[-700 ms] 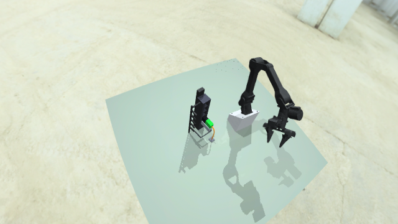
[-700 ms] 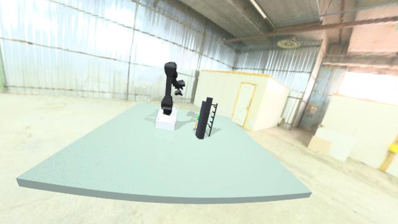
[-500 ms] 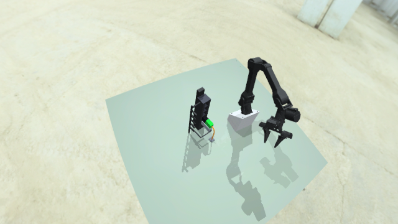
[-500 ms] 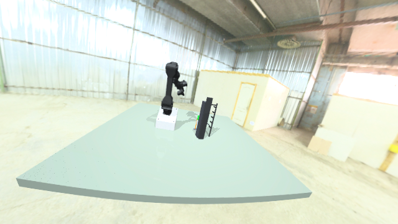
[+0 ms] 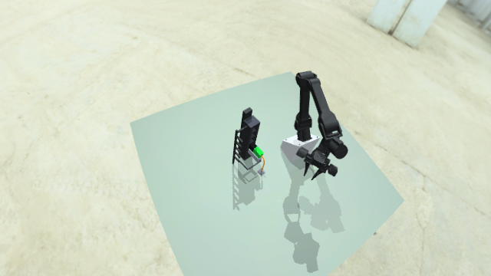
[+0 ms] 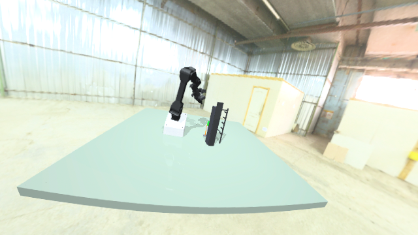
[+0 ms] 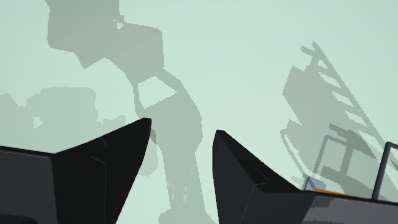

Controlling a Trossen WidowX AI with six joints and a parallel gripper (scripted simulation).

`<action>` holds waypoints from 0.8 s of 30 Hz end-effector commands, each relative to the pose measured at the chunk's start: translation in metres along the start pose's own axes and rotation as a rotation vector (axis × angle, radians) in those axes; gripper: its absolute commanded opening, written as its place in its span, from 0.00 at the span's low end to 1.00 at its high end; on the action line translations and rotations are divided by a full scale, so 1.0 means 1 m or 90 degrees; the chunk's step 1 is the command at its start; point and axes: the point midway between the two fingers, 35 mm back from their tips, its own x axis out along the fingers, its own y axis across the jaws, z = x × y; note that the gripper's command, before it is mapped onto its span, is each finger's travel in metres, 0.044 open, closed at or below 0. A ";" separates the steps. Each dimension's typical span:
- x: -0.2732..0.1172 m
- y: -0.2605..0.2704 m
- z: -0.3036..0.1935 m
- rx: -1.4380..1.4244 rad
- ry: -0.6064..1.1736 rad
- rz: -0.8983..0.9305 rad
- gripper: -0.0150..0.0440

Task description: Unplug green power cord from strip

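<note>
Green plug (image 5: 258, 151) sits seated in the lower end of the upright black power strip (image 5: 249, 132), with its orange cord (image 5: 263, 164) curling down to the pale green table (image 5: 192, 215) at about 6 o'clock from the plug. From my top view the gripper (image 5: 312, 173) hangs in the air at roughly 3 o'clock from the strip, well apart from it, just in front of the white arm base (image 5: 297, 146). Through the wrist camera I see the two black fingers partly closed with a bare gap between them, gripping nothing.
</note>
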 end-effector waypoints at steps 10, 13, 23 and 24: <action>0.040 -0.125 -0.007 -0.450 0.223 0.015 0.53; 0.045 -0.144 -0.013 -0.517 0.257 0.039 0.53; 0.054 -0.204 -0.041 -0.735 0.352 0.164 0.53; 0.054 -0.210 -0.044 -0.756 0.359 0.180 0.53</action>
